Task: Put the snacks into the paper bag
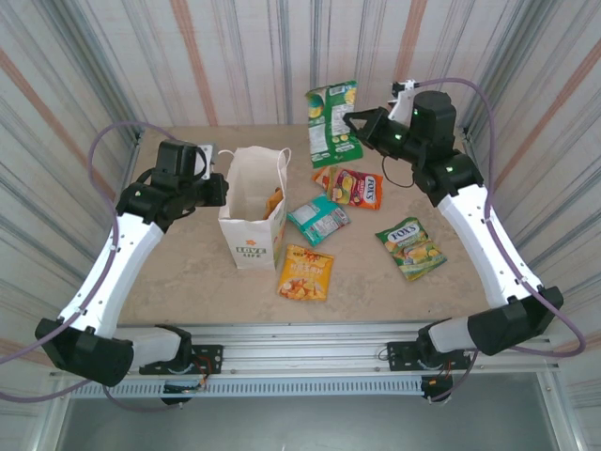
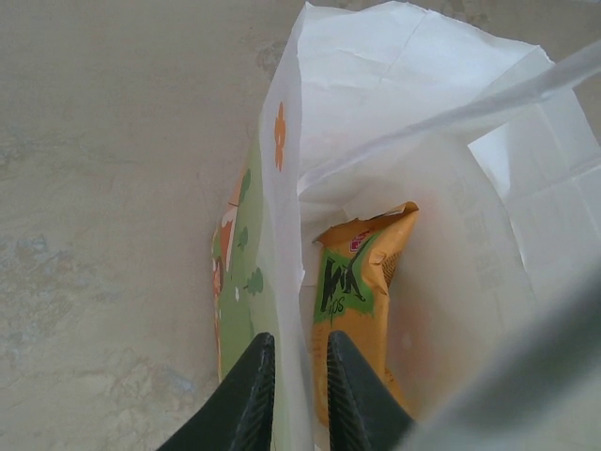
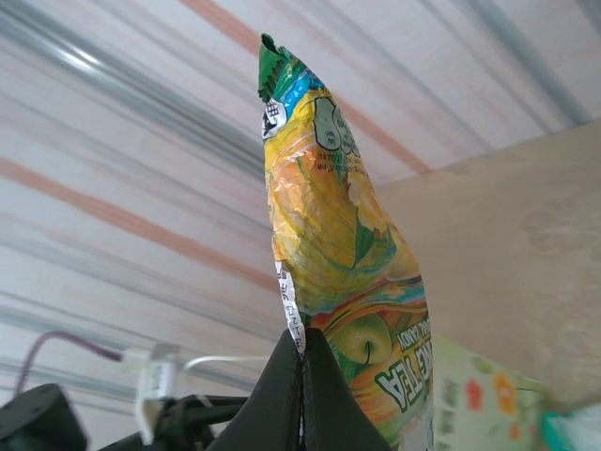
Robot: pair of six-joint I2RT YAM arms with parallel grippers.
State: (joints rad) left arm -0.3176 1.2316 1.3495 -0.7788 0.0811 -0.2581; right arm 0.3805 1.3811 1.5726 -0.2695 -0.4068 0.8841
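The white paper bag (image 1: pixel 252 211) stands upright left of centre with its mouth open, and an orange packet (image 2: pixel 362 291) stands inside it. My left gripper (image 2: pixel 299 376) straddles the bag's left wall (image 2: pixel 282 282), one finger outside and one inside, closing on the paper. My right gripper (image 3: pixel 302 348) is raised at the back right, shut on the side edge of a green and yellow packet (image 3: pixel 338 235) that hangs in the air (image 1: pixel 331 122). On the table lie a red Fox's packet (image 1: pixel 360 188), a teal one (image 1: pixel 317 219), an orange one (image 1: pixel 306 272) and a green Fox's one (image 1: pixel 411 247).
Striped curtain walls close in the table on three sides. A metal rail (image 1: pixel 300 338) runs along the near edge between the arm bases. The right arm's purple cable (image 1: pixel 488 113) loops near the back right wall.
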